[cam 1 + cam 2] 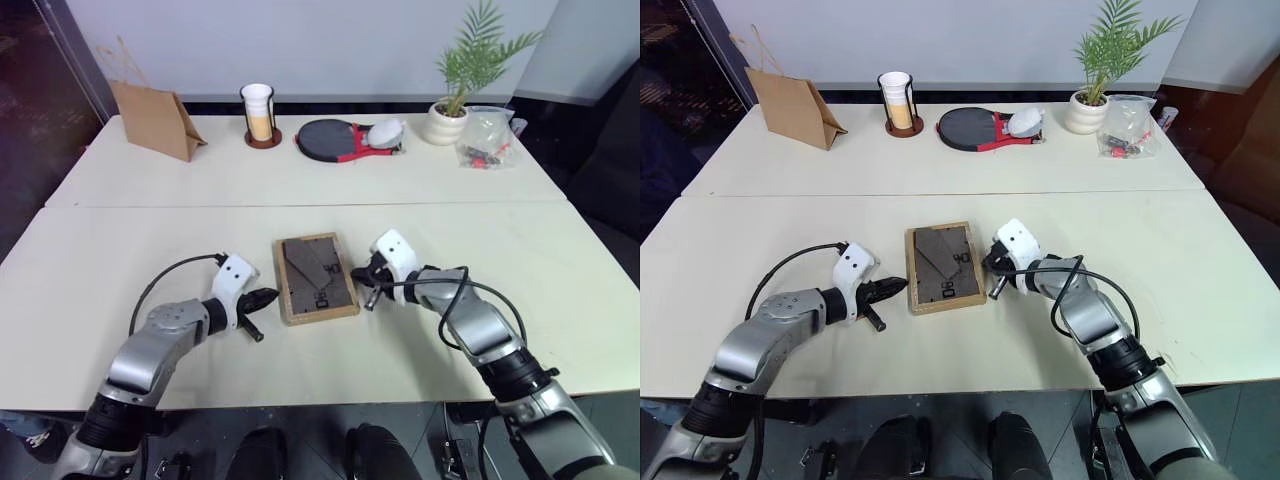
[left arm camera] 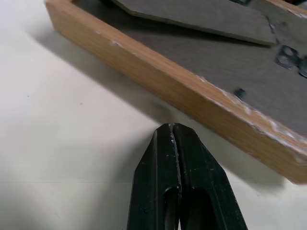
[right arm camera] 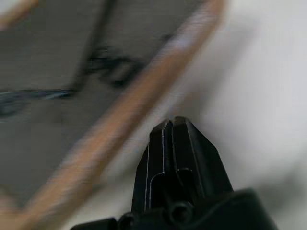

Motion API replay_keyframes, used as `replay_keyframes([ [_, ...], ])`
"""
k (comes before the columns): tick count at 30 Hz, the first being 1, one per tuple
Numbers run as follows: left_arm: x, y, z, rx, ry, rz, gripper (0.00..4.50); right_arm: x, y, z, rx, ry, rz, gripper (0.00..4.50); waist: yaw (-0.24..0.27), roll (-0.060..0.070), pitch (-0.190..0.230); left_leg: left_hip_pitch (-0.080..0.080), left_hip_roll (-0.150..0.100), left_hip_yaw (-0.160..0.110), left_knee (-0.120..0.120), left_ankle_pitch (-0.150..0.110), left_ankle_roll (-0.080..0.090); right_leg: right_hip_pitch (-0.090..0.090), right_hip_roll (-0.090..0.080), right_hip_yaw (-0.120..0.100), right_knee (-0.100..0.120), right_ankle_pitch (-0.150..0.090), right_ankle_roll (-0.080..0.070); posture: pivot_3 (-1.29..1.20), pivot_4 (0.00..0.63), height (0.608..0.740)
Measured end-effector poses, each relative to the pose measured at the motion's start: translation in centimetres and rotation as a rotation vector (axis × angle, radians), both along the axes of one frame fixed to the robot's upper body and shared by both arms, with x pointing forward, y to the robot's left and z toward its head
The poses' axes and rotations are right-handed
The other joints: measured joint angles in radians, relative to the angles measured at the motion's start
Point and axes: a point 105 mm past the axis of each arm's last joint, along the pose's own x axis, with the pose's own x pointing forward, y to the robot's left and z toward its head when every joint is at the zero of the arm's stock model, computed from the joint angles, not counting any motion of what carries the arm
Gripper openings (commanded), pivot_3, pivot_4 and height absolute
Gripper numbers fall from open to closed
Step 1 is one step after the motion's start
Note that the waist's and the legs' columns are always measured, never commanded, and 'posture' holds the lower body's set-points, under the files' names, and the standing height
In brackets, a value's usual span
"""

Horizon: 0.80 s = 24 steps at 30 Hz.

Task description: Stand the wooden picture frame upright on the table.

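The wooden picture frame [image 1: 316,277] lies flat on the cream table [image 1: 120,250], back side up, its dark grey backing and folded easel stand showing. My left gripper [image 1: 270,296] is shut with nothing in it, its tip just off the frame's left edge. In the left wrist view the shut fingers [image 2: 172,139] point at the light-wood rim [image 2: 158,81] with a small gap. My right gripper [image 1: 362,287] is shut and empty too, close beside the frame's right edge; its fingers [image 3: 172,129] sit next to the wood rim [image 3: 144,91].
Along the far side of the table stand a brown paper bag [image 1: 155,120], a cup on a coaster [image 1: 259,112], a ping-pong paddle [image 1: 335,140], a potted plant [image 1: 450,110] and a clear plastic bag [image 1: 488,137]. A seam [image 1: 300,205] crosses the tabletop.
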Motion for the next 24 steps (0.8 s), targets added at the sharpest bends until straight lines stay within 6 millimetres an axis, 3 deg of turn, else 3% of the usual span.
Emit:
replay_keyframes([
  [7, -1.6, 1.4, 0.0, 0.039, 0.038, 0.006, 0.0, -2.3, 1.5, -0.4, 0.008, 0.061, 0.055, 0.07, -0.001, 0.0, -0.001, 0.001, 0.001, 0.0, 0.0, 0.0, 0.0, 0.001, 0.0, 0.0, 0.0, 0.0, 0.0, 0.0, 0.15, 0.74],
  [12, -1.8, 1.6, 0.0, 0.024, 0.058, 0.002, 0.0, -2.5, 1.6, -0.4, -0.011, 0.054, 0.065, 0.07, 0.001, 0.0, -0.001, 0.002, 0.001, 0.0, 0.0, 0.0, 0.0, 0.002, 0.0, 0.0, 0.0, 0.0, -0.001, 0.0, 0.15, 0.74],
  [15, -2.6, 2.0, 0.1, -0.017, 0.105, -0.023, 0.83, -3.0, 0.2, -0.2, -0.031, 0.061, 0.062, 0.0, 0.005, 0.0, -0.001, 0.001, 0.001, -0.001, 0.0, 0.0, 0.0, 0.001, 0.0, -0.001, -0.001, 0.0, -0.001, 0.0, 0.15, 0.74],
  [19, -3.2, 4.2, 1.4, -0.035, 0.151, -0.056, 2.79, -2.8, -3.2, 1.0, -0.058, 0.075, 0.009, 0.0, 0.006, 0.0, -0.001, 0.0, 0.0, -0.001, 0.001, 0.0, 0.0, 0.001, -0.001, -0.002, -0.001, 0.0, -0.001, 0.0, 0.15, 0.74],
  [22, -2.7, 5.0, 3.3, -0.14, 0.193, -0.069, 4.36, -3.1, -3.7, 2.4, -0.034, 0.063, 0.033, 0.0, 0.005, 0.0, -0.001, 0.001, 0.0, -0.002, 0.001, 0.0, 0.0, 0.002, -0.001, -0.002, -0.001, 0.0, -0.001, 0.0, 0.15, 0.74],
  [24, -2.4, 4.9, 4.0, -0.232, 0.25, -0.076, 4.45, -3.5, -3.2, 2.7, -0.017, 0.063, 0.077, 0.0, 0.004, 0.0, -0.001, 0.001, -0.001, -0.002, 0.001, 0.0, 0.0, 0.002, 0.0, -0.002, -0.001, 0.0, -0.001, 0.0, 0.15, 0.74],
])
